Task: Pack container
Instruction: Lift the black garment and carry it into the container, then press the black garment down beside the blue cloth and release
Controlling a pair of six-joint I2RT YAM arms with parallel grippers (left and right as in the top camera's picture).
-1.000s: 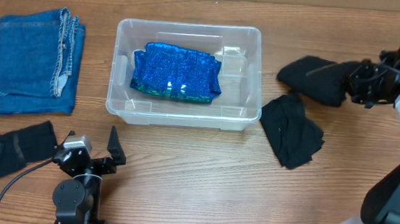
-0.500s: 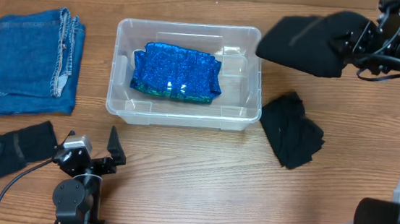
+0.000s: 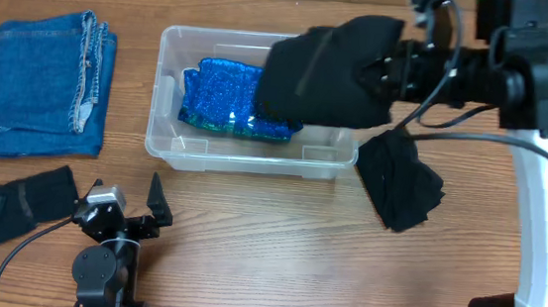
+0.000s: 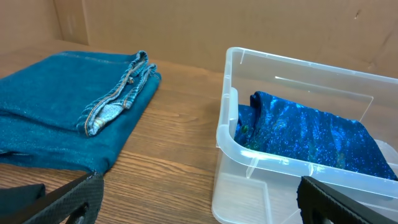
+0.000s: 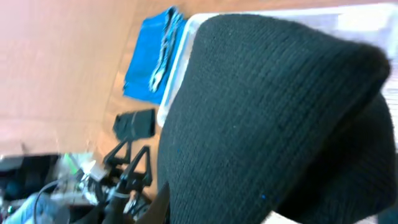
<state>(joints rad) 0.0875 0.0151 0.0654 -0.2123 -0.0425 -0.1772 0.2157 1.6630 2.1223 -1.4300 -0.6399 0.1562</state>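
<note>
The clear plastic container [image 3: 165, 144] stands at the table's middle with a shiny blue cloth [image 3: 215, 94] folded inside; it also shows in the left wrist view [image 4: 231, 137] with the blue cloth [image 4: 311, 127]. My right gripper [image 3: 385, 74] is shut on a black knit garment [image 3: 326, 74] and holds it above the container's right half. The garment fills the right wrist view [image 5: 273, 118]. My left gripper [image 3: 126, 200] is open and empty at the table's front left, its fingers [image 4: 199, 199] apart near the container's front corner.
Folded blue jeans [image 3: 47, 79] lie at the left, also in the left wrist view [image 4: 68, 106]. A black cloth [image 3: 16, 206] lies at the front left. Another black garment [image 3: 401, 180] lies right of the container.
My right gripper has carried the black knit garment leftward from the table's right edge to above the container. The left arm has not moved.
</note>
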